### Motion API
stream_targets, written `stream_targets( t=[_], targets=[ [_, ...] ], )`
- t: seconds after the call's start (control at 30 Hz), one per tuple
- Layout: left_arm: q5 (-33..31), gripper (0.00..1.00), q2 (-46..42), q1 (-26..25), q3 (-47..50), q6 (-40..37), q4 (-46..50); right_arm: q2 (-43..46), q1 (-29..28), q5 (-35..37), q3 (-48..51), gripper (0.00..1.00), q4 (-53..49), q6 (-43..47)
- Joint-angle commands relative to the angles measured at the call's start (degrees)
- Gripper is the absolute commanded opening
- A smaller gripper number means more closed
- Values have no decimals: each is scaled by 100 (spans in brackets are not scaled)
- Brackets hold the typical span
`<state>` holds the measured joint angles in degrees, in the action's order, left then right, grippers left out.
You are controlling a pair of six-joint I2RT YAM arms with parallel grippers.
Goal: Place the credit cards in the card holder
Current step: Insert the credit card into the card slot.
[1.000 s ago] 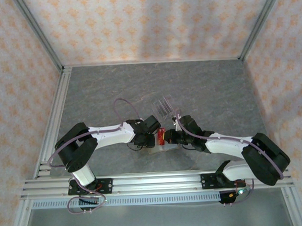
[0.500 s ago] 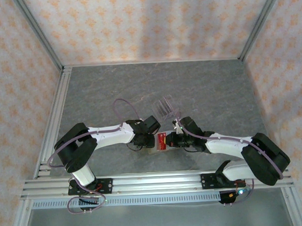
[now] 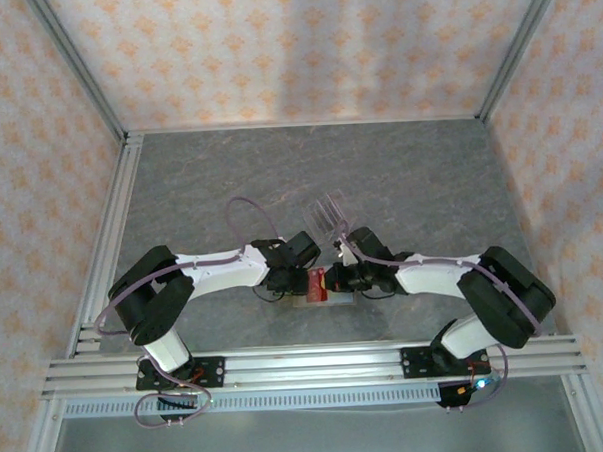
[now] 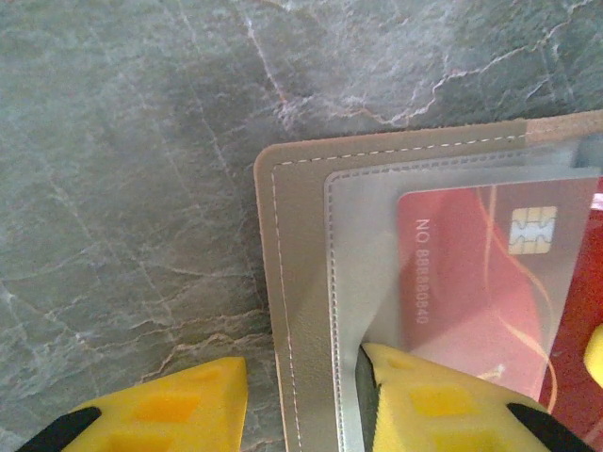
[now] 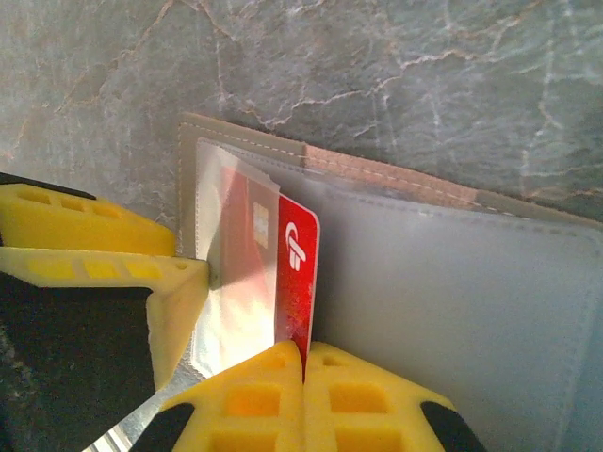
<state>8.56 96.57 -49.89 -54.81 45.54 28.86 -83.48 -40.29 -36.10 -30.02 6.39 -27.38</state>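
The tan card holder (image 3: 331, 299) lies open on the table between the two grippers. In the left wrist view its stitched edge (image 4: 297, 245) runs between the fingers of my left gripper (image 4: 303, 377), which stands open. The right finger (image 4: 424, 395) is on top of the translucent pocket, and the left finger (image 4: 179, 405) rests just beside the holder's edge. My right gripper (image 5: 303, 363) is shut on a red credit card (image 5: 300, 264). The card's far part sits inside the pocket, its chip (image 4: 532, 231) showing through the film. From above, the card (image 3: 317, 282) sits between both grippers.
A clear acrylic slotted stand (image 3: 329, 213) stands just behind the grippers. Grey stone-patterned table (image 3: 179, 181) stretches to the back and both sides, framed by aluminium rails (image 3: 308, 364) at the near edge and patterned walls around.
My right gripper has moved left with the red card, closing the gap to the left gripper, and the card has slid further into the pocket. The left arm has held still.
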Motion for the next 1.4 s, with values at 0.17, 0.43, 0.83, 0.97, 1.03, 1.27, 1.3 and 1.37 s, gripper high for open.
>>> stream_targets(
  t=[0.17, 0.43, 0.83, 0.97, 1.03, 1.27, 1.3, 1.37],
  targets=[
    [-105, 37, -283, -45, -104, 102, 203, 93, 5, 53, 151, 0, 183, -380],
    [32, 37, -731, -32, -110, 257, 281, 378, 4, 296, 477, 0, 387, -623],
    [103, 11, -685, 5, -178, 291, 312, 510, 4, 280, 524, 0, 323, -643],
    [86, 4, -554, 14, -206, 280, 295, 445, 4, 257, 473, 0, 319, -624],
    [67, 1, -475, 22, -191, 271, 295, 399, 4, 236, 436, 0, 314, -621],
    [55, 0, -371, 49, 23, 332, 178, 287, 4, 201, 350, 0, 293, -592],
    [63, 0, -352, 49, 52, 340, 145, 263, 4, 200, 326, 0, 285, -578],
    [93, 0, -317, 49, 114, 342, 87, 214, 4, 175, 270, 0, 266, -563]
  ],
)
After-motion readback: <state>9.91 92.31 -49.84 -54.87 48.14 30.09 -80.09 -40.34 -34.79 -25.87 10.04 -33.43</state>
